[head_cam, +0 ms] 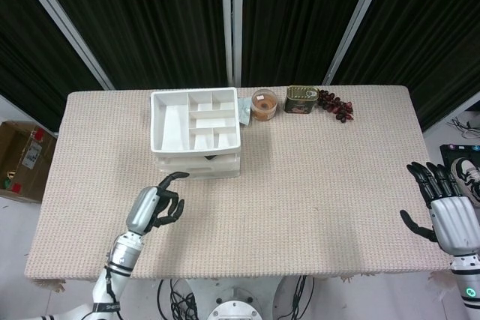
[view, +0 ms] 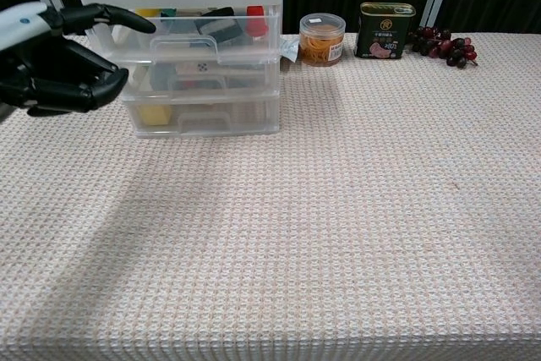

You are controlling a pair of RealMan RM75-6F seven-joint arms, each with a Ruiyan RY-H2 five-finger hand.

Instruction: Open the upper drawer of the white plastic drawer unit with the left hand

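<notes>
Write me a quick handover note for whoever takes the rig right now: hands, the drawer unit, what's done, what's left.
Left hand: holds nothing, one finger extended and the rest curled, in front of the drawer unit, apart from it.
Right hand: open, fingers spread, at the table's right edge.
Upper drawer: sticks out a little past the drawers below, contents showing.
Done: the drawer is partly open.
Left: probably pull it further if full opening is wanted.
</notes>
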